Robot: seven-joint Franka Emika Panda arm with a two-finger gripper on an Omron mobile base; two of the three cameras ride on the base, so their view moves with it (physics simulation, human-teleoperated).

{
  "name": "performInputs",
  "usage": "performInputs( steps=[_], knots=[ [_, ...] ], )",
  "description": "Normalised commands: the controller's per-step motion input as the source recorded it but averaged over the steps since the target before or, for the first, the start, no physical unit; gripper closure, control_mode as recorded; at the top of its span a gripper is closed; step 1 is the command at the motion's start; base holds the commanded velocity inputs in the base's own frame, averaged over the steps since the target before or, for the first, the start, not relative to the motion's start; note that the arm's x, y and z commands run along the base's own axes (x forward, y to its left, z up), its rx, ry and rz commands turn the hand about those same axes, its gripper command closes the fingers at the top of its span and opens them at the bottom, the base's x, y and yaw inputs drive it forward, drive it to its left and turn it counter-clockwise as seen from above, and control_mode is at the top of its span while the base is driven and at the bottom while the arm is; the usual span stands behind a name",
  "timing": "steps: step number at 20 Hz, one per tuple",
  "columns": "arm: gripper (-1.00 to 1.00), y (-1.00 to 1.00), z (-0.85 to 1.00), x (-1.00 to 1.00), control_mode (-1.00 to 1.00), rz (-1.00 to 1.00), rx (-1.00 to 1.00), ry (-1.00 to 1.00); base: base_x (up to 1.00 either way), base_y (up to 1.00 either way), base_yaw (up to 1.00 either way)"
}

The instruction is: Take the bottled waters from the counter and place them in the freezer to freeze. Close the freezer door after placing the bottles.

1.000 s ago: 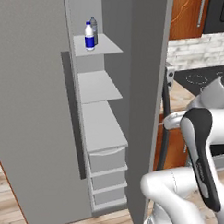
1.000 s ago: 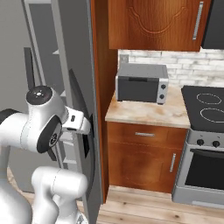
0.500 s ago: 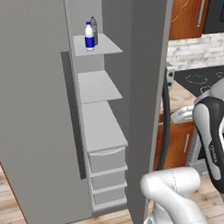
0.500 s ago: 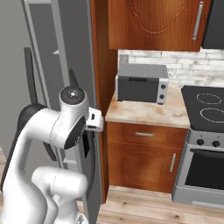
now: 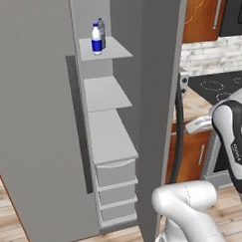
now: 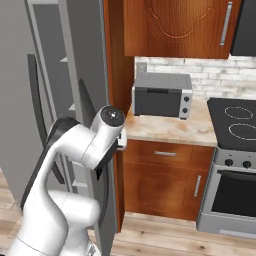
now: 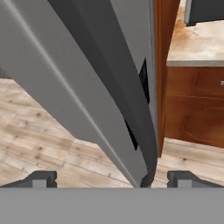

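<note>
Bottles: I count both bottled waters standing on the top shelf inside the freezer, high above and well away from my fingers. That half of the job looks finished to me.
Counter: the counter beyond my fingers carries a toaster oven and no bottle that I can find.
Door: the freezer door stands open; closing it is what I judge remains.
Fingers: my gripper is spread to its widest and holds nothing. The two fingertips sit beside the door's handle, well above the door's lower edge.
Handle: a dark bar handle runs up the panel just ahead of the fingers.
Hard to tell: I cannot say whether either tip touches the door. The left base camera shows the hand beside the door handle but doesn't settle it, and the grey bottle is half hidden behind the blue-labelled one.
</note>
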Motion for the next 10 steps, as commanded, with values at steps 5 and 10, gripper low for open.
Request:
performInputs(
  steps=[5,10],
  knots=[
    [-1.00,0.00,-0.31,0.33,-1.00,0.18,0.10,-0.06,0.00,0.00,0.00],
    [-1.00,-0.03,-0.07,0.15,-1.00,0.06,0.04,0.01,0.00,0.00,0.00]
  ],
)
